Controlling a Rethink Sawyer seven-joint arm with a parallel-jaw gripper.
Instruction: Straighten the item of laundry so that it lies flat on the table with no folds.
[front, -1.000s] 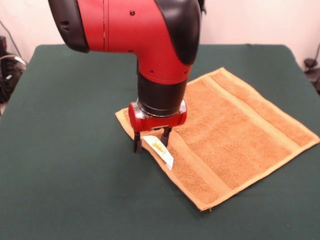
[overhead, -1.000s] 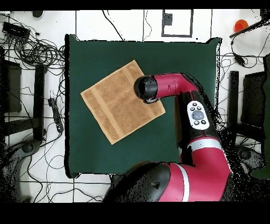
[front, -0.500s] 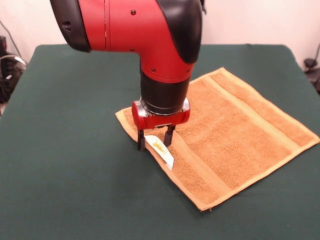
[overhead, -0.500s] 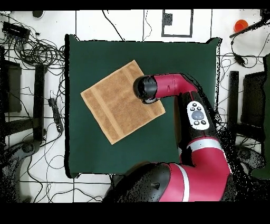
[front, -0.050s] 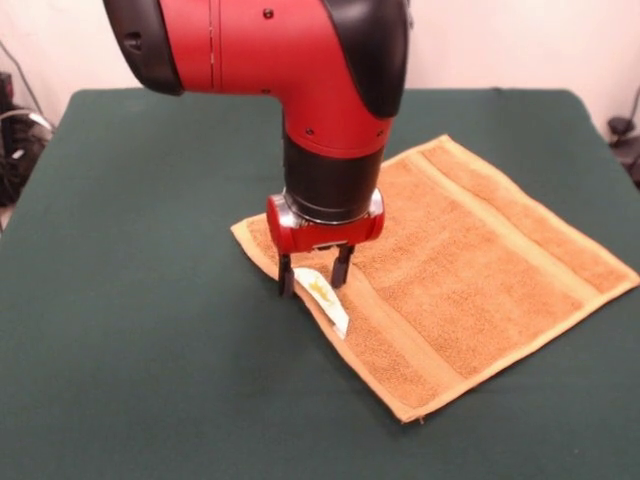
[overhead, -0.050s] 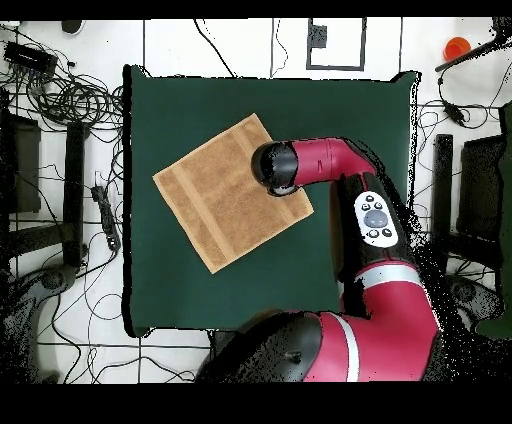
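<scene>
Hovering low over the towel's left edge in the front view, the red and black arm's jaws (front, -0.050s: 314, 279) are seen parted, gripping nothing, straddling the small white label (front, -0.050s: 324, 297). The golden-orange terry towel with paler border bands (front, -0.050s: 470, 265) is spread on the dark green felt-covered desk (front, -0.050s: 130, 330), right of centre in that frame and upper left of centre overhead (overhead, -0.050s: 228, 190). No fold is visible, so the flattening is judged nearly complete. Next, a clean lift away is called for, without the hem being snagged.
</scene>
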